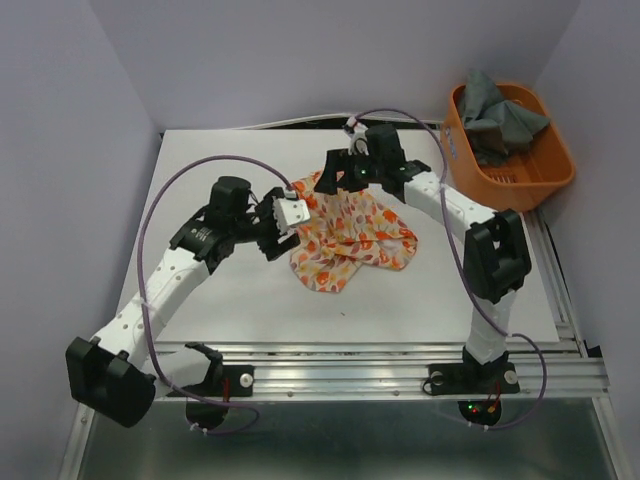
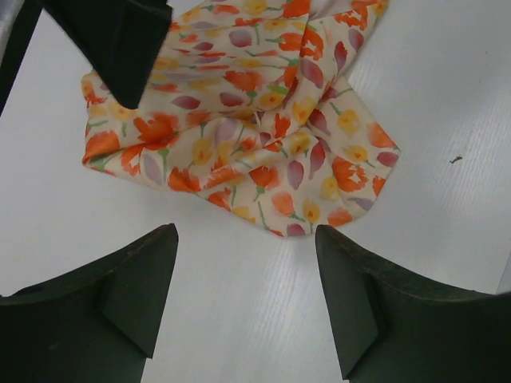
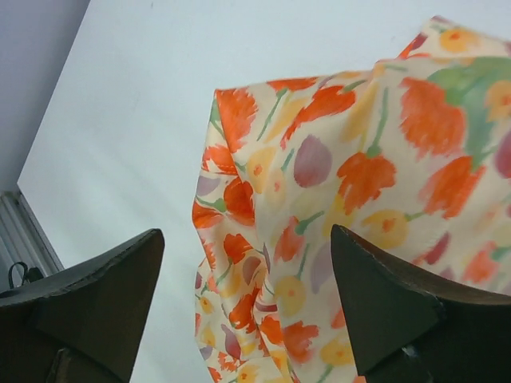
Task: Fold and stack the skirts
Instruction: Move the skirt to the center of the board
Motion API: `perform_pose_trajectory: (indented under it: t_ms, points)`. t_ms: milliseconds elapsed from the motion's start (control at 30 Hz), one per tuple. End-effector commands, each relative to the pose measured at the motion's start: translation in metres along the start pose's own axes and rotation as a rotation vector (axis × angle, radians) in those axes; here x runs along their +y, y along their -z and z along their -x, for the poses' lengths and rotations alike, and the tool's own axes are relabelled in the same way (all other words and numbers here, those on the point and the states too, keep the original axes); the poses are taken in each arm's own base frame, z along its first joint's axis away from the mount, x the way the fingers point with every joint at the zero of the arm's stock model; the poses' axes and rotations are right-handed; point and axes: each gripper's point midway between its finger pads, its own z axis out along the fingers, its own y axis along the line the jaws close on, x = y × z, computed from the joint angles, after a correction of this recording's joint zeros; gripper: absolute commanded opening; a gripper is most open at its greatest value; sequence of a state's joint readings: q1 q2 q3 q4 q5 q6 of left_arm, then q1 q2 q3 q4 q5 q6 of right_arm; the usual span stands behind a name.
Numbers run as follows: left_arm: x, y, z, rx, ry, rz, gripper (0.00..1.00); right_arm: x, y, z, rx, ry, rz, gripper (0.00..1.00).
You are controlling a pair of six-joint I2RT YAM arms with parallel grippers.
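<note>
- The white worktop carries the cloth near its middle, between the two arms.
- The printed skirt, cream with orange, red and yellow flowers and leaves, lies crumpled and loosely bunched on the worktop, its folds uneven and one corner pointing toward the near edge.
- The orange basket stands at the far right corner, well apart from the printed skirt.
- The grey skirt sits heaped inside the basket, part of it rising above the rim.
- The right tool hangs over the far left part of the printed skirt; in its wrist view the jaws stand wide apart, with cloth below them and nothing clamped.
- The left tool is just beside the skirt's left edge; its wrist view shows the jaws spread over bare worktop, gripping nothing, with a skirt corner just beyond them.
</note>
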State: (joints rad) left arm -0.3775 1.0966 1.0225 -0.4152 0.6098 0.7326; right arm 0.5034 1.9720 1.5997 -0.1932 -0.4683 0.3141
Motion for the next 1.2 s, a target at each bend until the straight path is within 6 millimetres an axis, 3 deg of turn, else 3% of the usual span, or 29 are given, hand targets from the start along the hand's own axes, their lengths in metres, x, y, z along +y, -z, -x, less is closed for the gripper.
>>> perform_pose_trajectory:
  t_ms: [0,33,67,133,167,233,267,400,467,500,533,567,700,900,1033,1133,1167]
  points:
    - [0.014,-0.022,0.02,0.013,-0.253,0.077,0.8,-0.009,0.079,0.076,-0.179,0.028,-0.112,0.9]
    - [0.003,-0.036,0.025,0.015,-0.301,0.039,0.8,-0.028,0.107,0.075,-0.193,-0.045,-0.131,0.9]
    - [0.004,-0.043,0.027,0.022,-0.337,0.039,0.8,-0.039,0.121,0.07,-0.194,-0.083,-0.147,0.9]
    - [0.006,-0.055,0.04,0.014,-0.422,0.018,0.8,-0.06,0.143,0.046,-0.151,-0.153,-0.181,0.89]
    - [0.005,-0.073,0.035,0.033,-0.438,-0.016,0.78,-0.074,0.156,0.022,-0.119,-0.2,-0.22,0.89]
    - [0.018,-0.085,0.052,0.017,-0.516,-0.012,0.75,-0.082,0.166,-0.017,-0.051,-0.236,-0.274,0.86]
    - [0.017,-0.103,0.039,0.052,-0.539,-0.061,0.72,-0.09,0.166,-0.055,0.01,-0.282,-0.302,0.86]
    - [0.024,-0.148,0.035,0.103,-0.767,-0.151,0.68,-0.097,0.183,-0.108,0.026,-0.347,-0.381,0.82]
    - [0.022,-0.16,0.027,0.148,-0.828,-0.214,0.67,-0.102,0.191,-0.116,-0.003,-0.347,-0.412,0.8]
    - [0.015,-0.16,0.013,0.207,-0.838,-0.281,0.66,-0.104,0.193,-0.123,0.0,-0.341,-0.425,0.79]
    - [0.02,-0.165,0.019,0.213,-0.862,-0.287,0.65,-0.104,0.195,-0.123,-0.006,-0.338,-0.434,0.79]
    - [0.016,-0.172,0.006,0.246,-0.87,-0.334,0.65,-0.108,0.197,-0.126,-0.003,-0.346,-0.446,0.78]
    - [0.011,-0.188,0.003,0.262,-0.933,-0.383,0.65,-0.112,0.193,-0.139,0.029,-0.38,-0.435,0.74]
    - [-0.011,-0.188,-0.025,0.373,-1.038,-0.518,0.65,-0.106,0.185,-0.147,0.074,-0.385,-0.375,0.62]
    - [-0.013,-0.189,-0.03,0.395,-1.043,-0.534,0.64,-0.099,0.185,-0.15,0.084,-0.361,-0.329,0.61]
    - [-0.007,-0.198,-0.03,0.395,-1.068,-0.499,0.59,-0.097,0.187,-0.151,0.086,-0.322,-0.319,0.65]
    - [-0.004,-0.204,-0.027,0.382,-1.077,-0.469,0.5,-0.096,0.188,-0.151,0.087,-0.309,-0.316,0.66]
